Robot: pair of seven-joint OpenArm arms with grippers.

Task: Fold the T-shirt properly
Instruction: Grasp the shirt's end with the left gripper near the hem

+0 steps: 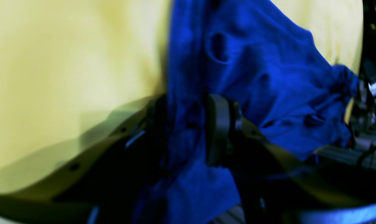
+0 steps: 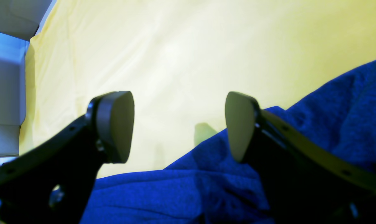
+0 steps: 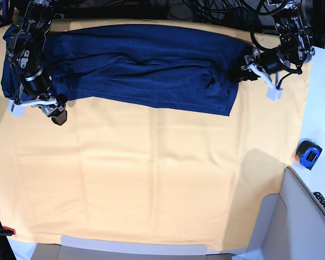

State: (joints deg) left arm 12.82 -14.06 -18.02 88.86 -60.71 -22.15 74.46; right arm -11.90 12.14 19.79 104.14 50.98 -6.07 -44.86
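The dark navy T-shirt lies spread lengthwise along the far side of the yellow-orange table cloth. At the shirt's right end my left gripper is part open over the fabric. The left wrist view shows blue cloth between the parted dark fingers of the left gripper. My right gripper hangs at the shirt's near-left edge. In the right wrist view it stands wide open with nothing between its pads. One finger is over bare cloth, the other over the shirt.
A blue and black tape measure lies on the white surface right of the cloth. A grey cardboard box stands at the near right corner. Cables run along the back edge. A red clamp grips the near left edge.
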